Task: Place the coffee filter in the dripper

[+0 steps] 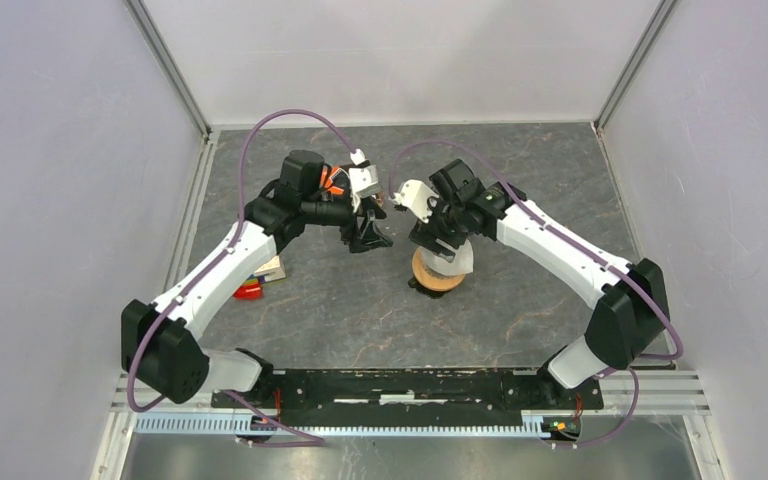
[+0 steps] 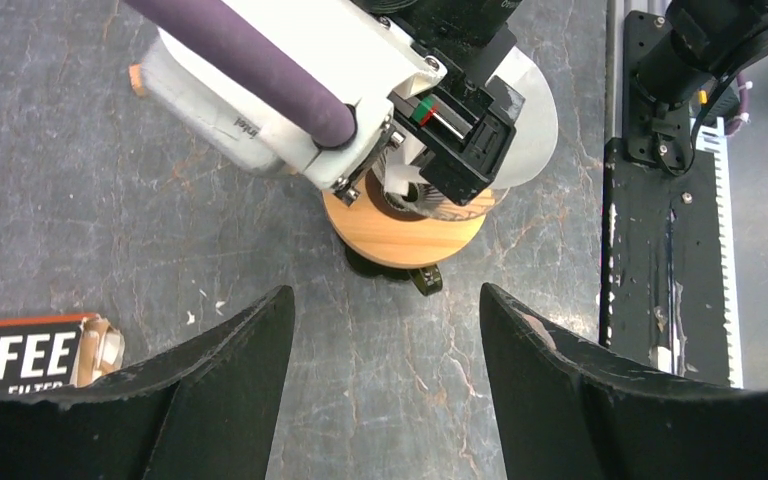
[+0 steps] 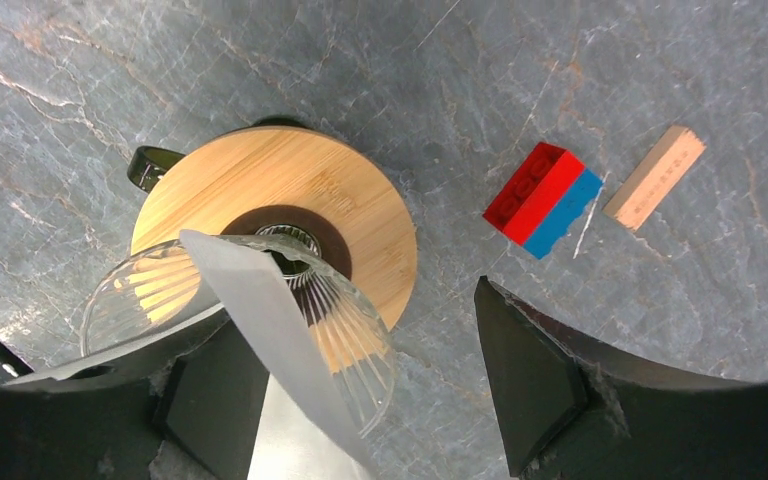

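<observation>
Grey stone-patterned table (image 1: 360, 310) with two arms meeting near its centre. The right arm (image 1: 550, 240) reaches in over the dripper (image 3: 290, 180), a round wooden collar carrying a clear ribbed cone, with a dark handle at its far edge. The left arm (image 1: 220, 270) stops short, just beside it. The right gripper (image 3: 355, 310) hangs directly above the dripper with its jaws spread wide, clamping nothing. The coffee filter (image 3: 260, 320), a white paper sheet, lies across the rim of the ribbed cone and leans against the inner face of one finger; the other finger (image 3: 530, 380) stands well apart from it. How far the paper is seated in the cone cannot be told. In the overhead view the filter's white edge juts out from under the right wrist. The left gripper (image 2: 385, 292) is likewise spread and empty, aimed at the dripper. An orange-and-black coffee packet (image 2: 20, 352), a red-and-blue brick (image 3: 543, 200) and a tan block (image 3: 655, 175) lie on the table.
</observation>
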`<state>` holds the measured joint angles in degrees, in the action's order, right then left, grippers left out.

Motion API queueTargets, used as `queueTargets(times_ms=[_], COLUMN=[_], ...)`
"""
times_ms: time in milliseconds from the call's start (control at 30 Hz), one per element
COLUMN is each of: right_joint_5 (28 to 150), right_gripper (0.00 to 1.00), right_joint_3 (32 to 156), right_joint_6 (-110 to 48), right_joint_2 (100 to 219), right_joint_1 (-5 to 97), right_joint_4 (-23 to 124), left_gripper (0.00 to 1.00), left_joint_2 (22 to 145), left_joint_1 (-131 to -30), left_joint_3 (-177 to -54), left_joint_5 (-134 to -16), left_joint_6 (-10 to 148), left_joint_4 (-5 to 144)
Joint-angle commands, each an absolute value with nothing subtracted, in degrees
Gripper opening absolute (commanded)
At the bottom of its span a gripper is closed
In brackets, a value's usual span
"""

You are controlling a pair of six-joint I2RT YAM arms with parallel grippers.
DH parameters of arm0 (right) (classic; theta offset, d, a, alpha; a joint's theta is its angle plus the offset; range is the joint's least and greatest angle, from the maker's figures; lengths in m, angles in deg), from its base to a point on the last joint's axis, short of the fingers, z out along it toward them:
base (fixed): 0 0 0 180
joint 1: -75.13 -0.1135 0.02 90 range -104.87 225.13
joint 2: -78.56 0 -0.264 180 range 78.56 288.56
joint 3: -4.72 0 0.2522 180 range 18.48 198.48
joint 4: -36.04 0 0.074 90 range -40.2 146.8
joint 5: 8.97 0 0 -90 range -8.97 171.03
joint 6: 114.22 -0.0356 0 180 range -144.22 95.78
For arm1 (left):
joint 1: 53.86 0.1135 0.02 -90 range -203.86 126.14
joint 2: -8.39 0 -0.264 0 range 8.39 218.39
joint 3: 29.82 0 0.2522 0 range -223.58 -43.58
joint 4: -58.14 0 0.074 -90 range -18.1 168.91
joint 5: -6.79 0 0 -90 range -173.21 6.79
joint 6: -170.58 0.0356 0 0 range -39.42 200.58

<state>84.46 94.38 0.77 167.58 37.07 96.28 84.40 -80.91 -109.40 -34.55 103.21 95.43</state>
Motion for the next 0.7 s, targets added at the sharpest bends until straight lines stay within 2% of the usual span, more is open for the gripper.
queueTargets(times_ms=[0,500,600,667], right_joint_5=[85.67,89.31,91.06,92.97], right_gripper=[0.78,0.78,0.78,0.78], right_joint_3=[98.77,98.57,98.55,98.46], right_joint_6=[1.53,2.54,2.5,2.5], right_joint_2=[165.82,163.84,163.9,163.85], right_joint_1=[37.79,39.62,40.37,41.35], right_joint_4=[97.23,98.66,98.79,98.88], left_gripper=[0.74,0.73,0.71,0.63], left_joint_2=[85.79,87.93,88.41,88.76], left_joint_1=[-81.72,-82.74,-84.28,-84.77], left_joint_3=[-108.59,-107.1,-106.39,-105.86], left_joint_5=[-33.01,-34.74,-36.53,-35.78], left_joint_6=[97.72,90.35,87.04,85.1], left_joint_4=[87.21,79.11,77.51,75.85])
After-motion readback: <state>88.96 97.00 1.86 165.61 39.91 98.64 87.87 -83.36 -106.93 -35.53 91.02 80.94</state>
